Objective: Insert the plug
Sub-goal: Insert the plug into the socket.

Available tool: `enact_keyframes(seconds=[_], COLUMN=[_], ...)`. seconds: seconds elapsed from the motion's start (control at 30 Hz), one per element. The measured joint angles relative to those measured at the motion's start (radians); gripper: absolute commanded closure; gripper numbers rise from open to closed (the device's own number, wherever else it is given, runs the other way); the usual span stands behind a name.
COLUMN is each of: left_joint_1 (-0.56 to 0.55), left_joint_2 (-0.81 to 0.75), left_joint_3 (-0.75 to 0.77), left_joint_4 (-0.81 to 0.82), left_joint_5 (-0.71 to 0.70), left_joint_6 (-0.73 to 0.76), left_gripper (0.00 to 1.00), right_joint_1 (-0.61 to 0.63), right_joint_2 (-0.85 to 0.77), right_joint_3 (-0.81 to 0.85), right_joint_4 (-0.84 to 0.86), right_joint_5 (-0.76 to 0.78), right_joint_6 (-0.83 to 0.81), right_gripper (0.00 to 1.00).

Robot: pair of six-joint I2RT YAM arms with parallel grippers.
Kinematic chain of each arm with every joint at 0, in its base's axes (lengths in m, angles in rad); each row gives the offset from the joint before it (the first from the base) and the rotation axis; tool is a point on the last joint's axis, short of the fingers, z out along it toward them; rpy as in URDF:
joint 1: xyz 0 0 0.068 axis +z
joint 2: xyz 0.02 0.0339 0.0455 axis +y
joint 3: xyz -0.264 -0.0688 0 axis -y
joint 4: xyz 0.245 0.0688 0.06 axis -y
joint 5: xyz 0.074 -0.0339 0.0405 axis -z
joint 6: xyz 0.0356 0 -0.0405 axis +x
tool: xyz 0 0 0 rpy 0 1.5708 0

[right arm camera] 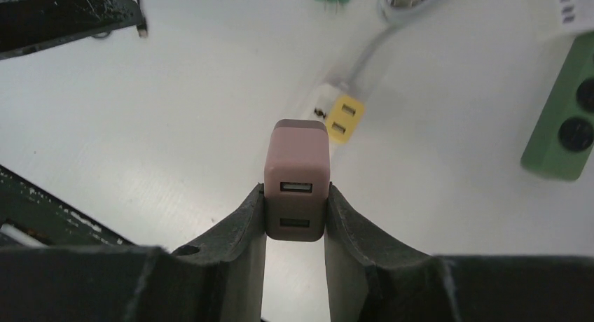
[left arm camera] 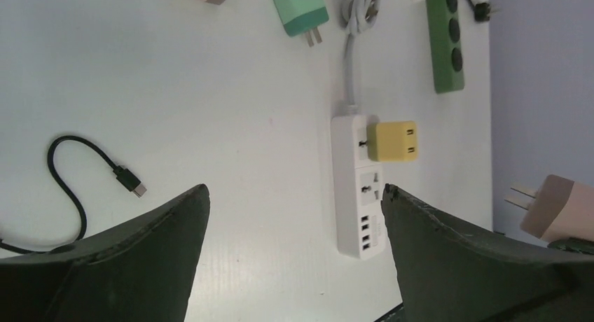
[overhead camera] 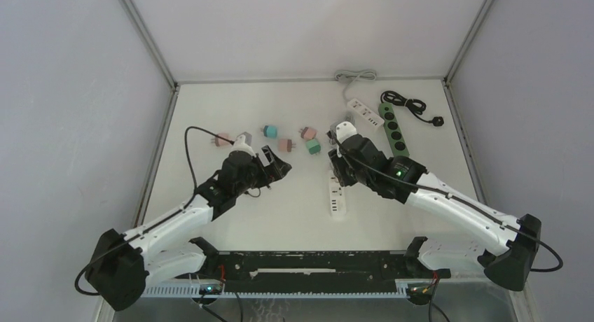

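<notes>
The right gripper (right arm camera: 295,199) is clamping the pink USB charger (right arm camera: 297,154) by its two sides. The USB ports are facing the wrist camera, so the prongs are pointing away from it. The charger is hanging in the air close to the white power strip (left arm camera: 356,196), which is lying near the middle of the desk (overhead camera: 280,217), a little toward its right edge. A yellow charger (left arm camera: 392,141) is already sitting in one socket, and the free socket (left arm camera: 369,187) beside it seems to be the target. I think the charger should be going down straight, with the prongs lined up to the slots and no tilt. The left gripper (left arm camera: 295,196) is standing wide and empty nearby and could be steadying the strip.
</notes>
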Motion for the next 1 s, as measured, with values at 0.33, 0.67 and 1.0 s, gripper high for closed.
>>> enact_keyframes(seconds=[0.33, 0.67, 1.0], left_joint_1=[-0.027, -0.092, -0.106], left_joint_2=[0.2, 0.394, 0.539], left_joint_3=[0.061, 0.143, 0.209], left_joint_4=[0.071, 0.162, 0.212], left_joint_5=[0.146, 0.262, 0.335], left_joint_6=[0.101, 0.118, 0.126], left_gripper=[0.11, 0.21, 0.37], right_joint_1=[-0.106, -0.185, -0.211], right_joint_2=[0.09, 0.171, 0.278], right_joint_3=[0.015, 0.068, 0.068], right_joint_4=[-0.239, -0.332, -0.321], right_joint_5=[-0.13, -0.215, -0.224], right_joint_6=[0.221, 0.323, 0.364], right_gripper=[1.0, 1.0, 1.0])
